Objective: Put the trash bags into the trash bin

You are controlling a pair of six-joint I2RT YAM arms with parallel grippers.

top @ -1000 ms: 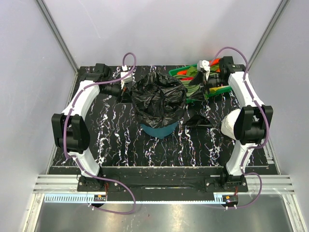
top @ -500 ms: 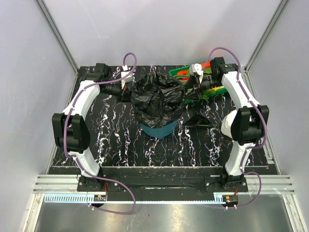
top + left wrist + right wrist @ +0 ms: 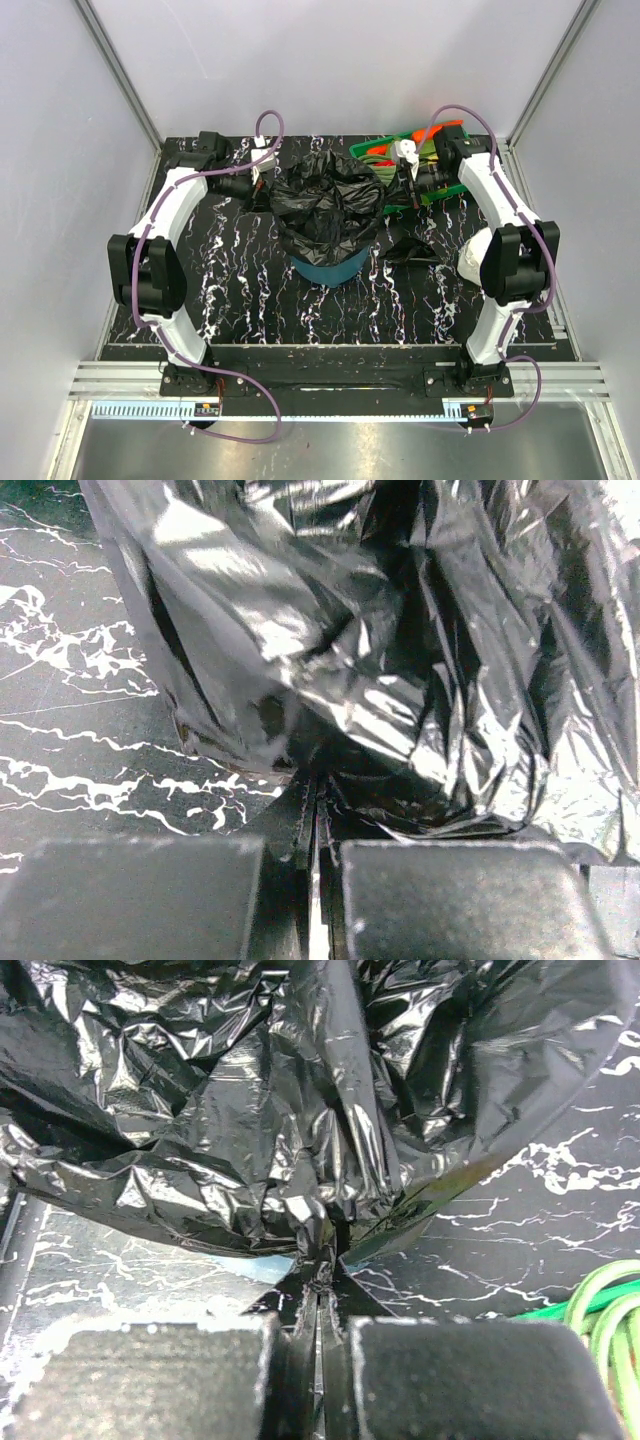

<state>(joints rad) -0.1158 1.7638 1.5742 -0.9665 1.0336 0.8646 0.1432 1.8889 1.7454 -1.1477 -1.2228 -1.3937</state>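
Note:
A glossy black trash bag (image 3: 328, 203) lies crumpled over the mouth of the teal trash bin (image 3: 330, 268) at the table's middle. My left gripper (image 3: 262, 192) is shut on the bag's left edge; in the left wrist view the film (image 3: 380, 650) bunches right at the shut tips (image 3: 312, 785). At the bag's right edge my right gripper (image 3: 398, 190) is shut too. The right wrist view shows wrinkled film (image 3: 250, 1110) pinched between the tips (image 3: 322, 1275), with a sliver of teal bin (image 3: 262, 1268) below. More black film (image 3: 410, 248) lies flat on the table to the right of the bin.
A shallow green tray (image 3: 440, 185) with orange and green vegetables stands at the back right, just behind my right gripper; green strands (image 3: 600, 1310) show in the right wrist view. A white plastic wad (image 3: 470, 258) sits by the right arm.
My right gripper has moved left from over the green tray to the bag's right edge and shut on it. The left gripper has stayed shut on the left edge.

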